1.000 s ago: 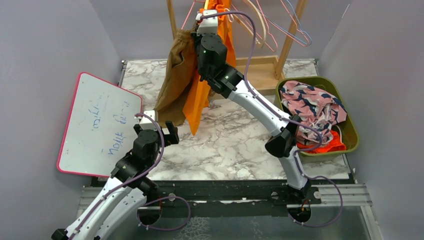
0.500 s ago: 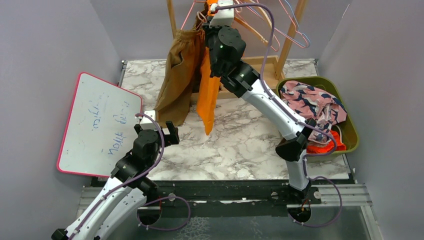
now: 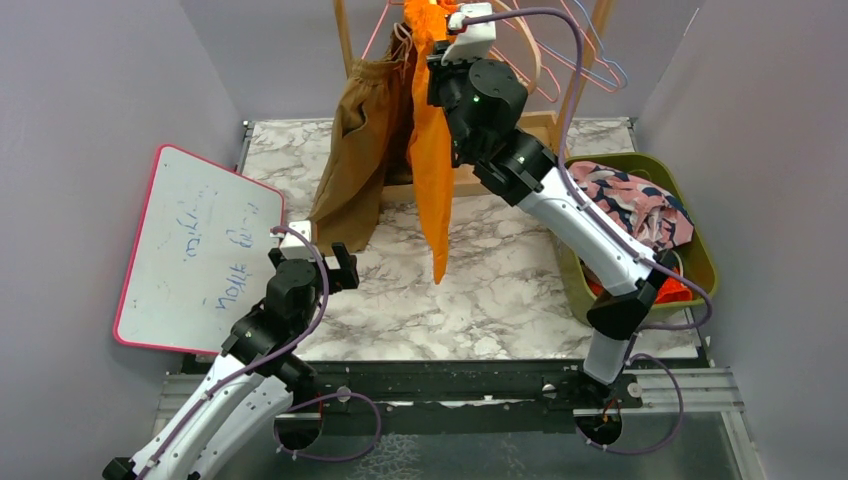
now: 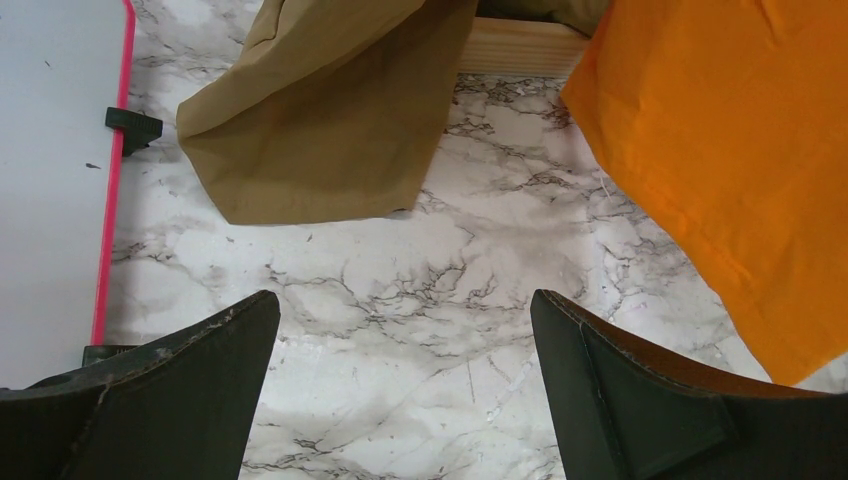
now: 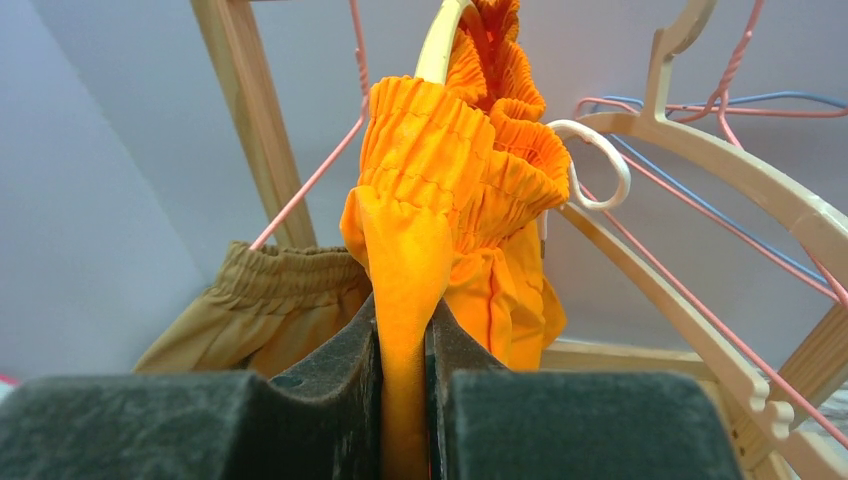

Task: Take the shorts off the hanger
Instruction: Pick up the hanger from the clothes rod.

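Observation:
The bright orange shorts hang in a long fold from the rack, their gathered waistband bunched on a cream hanger. My right gripper is shut on a fold of this orange fabric just below the waistband; from above it sits high at the rack. The tan-brown shorts hang to the left on a pink wire hanger. My left gripper is open over bare marble, low near the whiteboard, with both pairs' hems ahead of it.
A wooden rack with a wooden base stands at the back, carrying empty pink, blue and wooden hangers. A green bin at right holds pink patterned shorts and red-orange fabric. A pink-framed whiteboard lies at left.
My right arm has swung right and upward along the rack, drawing the orange shorts away from the tan pair. The left arm has not moved.

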Controlling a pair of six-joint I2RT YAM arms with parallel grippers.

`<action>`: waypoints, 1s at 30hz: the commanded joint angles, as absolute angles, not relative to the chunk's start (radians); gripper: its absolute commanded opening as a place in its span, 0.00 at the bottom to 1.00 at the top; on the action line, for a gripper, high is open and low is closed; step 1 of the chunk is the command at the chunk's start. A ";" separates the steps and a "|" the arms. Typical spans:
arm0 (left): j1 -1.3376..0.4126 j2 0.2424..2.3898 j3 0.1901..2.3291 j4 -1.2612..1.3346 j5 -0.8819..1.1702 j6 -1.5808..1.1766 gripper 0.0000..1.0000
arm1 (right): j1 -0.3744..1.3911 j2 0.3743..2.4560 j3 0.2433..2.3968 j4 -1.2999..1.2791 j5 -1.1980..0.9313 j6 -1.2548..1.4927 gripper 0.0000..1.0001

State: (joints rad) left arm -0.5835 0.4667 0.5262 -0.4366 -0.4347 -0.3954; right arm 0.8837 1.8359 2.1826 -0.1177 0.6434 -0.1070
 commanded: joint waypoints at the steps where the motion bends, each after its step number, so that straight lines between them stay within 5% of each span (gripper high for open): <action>1: -0.579 0.459 0.540 -0.425 -0.416 -0.390 0.99 | 0.884 1.723 2.145 -0.101 0.533 -0.027 0.01; 11: -0.579 0.449 0.540 -0.424 -0.422 -0.389 0.99 | 0.884 1.488 1.838 -0.214 0.420 0.104 0.01; 22: -0.578 0.421 0.542 -0.424 -0.425 -0.391 0.99 | 0.884 1.042 1.193 -0.288 0.221 0.235 0.01; 30: -0.578 0.405 0.552 -0.395 -0.333 -0.367 0.99 | 0.884 0.859 0.758 -0.241 -0.204 0.287 0.01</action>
State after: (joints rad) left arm -0.5835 0.4221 0.5262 -0.4358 -0.4202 -0.3931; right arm 0.8814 0.8967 0.8806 -0.3256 0.0864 0.2283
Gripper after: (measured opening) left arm 0.990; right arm 0.155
